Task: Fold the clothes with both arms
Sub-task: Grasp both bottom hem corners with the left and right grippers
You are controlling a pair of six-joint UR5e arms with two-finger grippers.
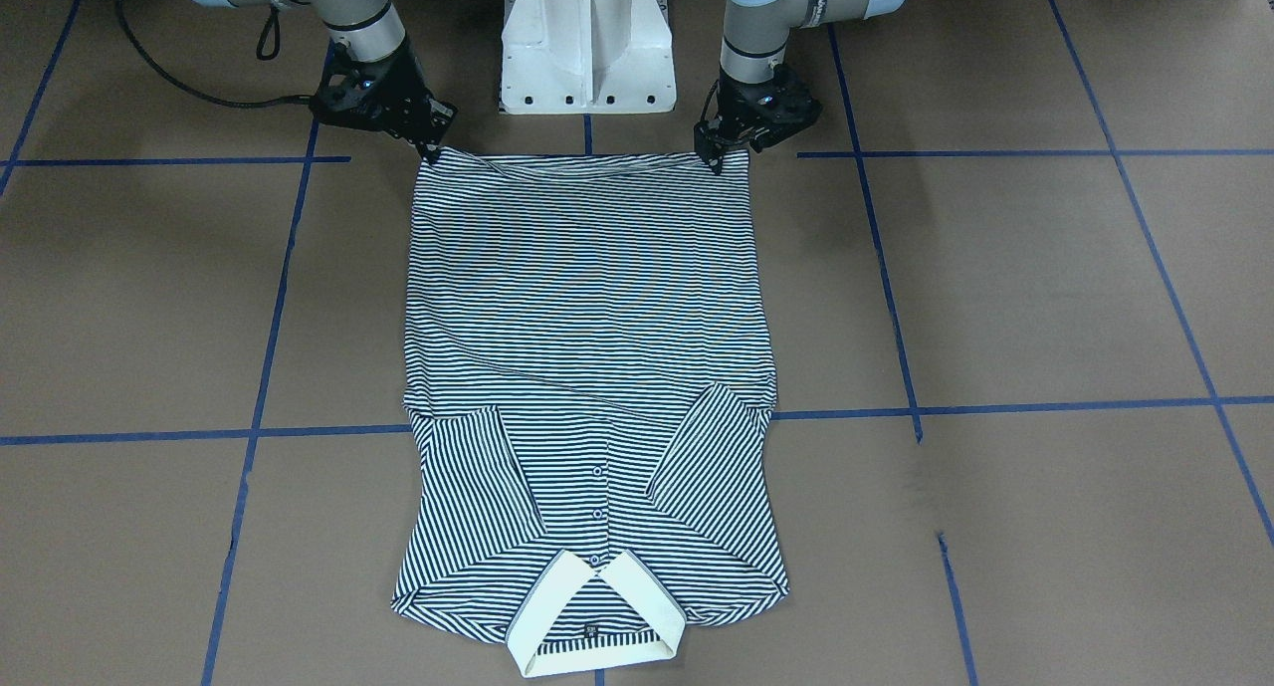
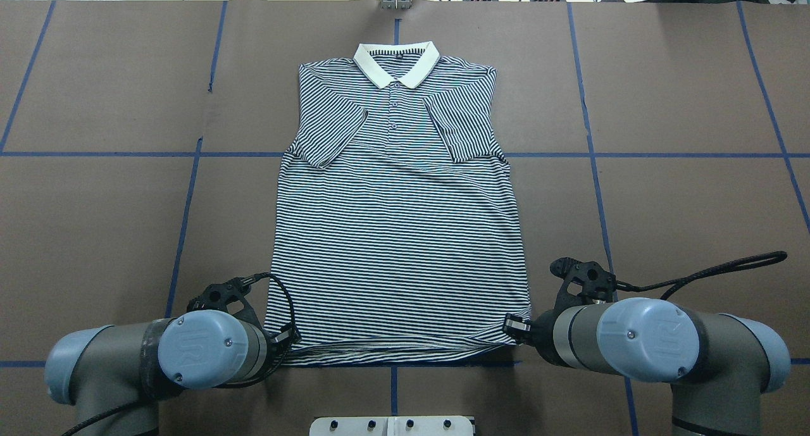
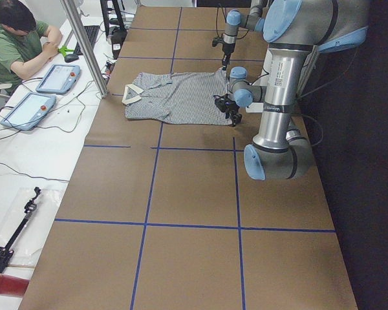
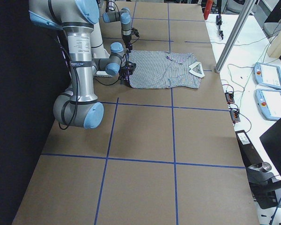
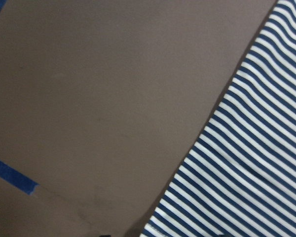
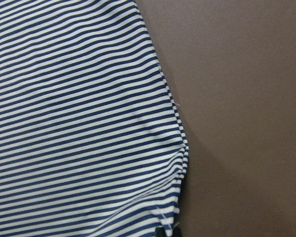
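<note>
The striped polo shirt (image 2: 398, 233) lies flat and face up on the brown table, cream collar (image 2: 397, 62) at the far end and both sleeves folded in over the chest. My left gripper (image 1: 717, 156) is still open at the near hem corner on its side, also shown from above (image 2: 288, 338). My right gripper (image 1: 430, 148) is shut on the other hem corner, its fingers (image 2: 514, 326) pinching bunched fabric. The hem (image 1: 577, 163) runs taut between them with a slight ripple. In the right wrist view the shirt corner (image 6: 175, 197) gathers toward the fingertip at the bottom edge.
The white pedestal base (image 1: 587, 49) stands just behind the hem. Blue tape lines (image 1: 995, 153) grid the table. A black cable (image 2: 715, 271) loops off the right arm. A person (image 3: 16, 39) sits at a side table with tablets (image 3: 26, 110) beyond the collar end.
</note>
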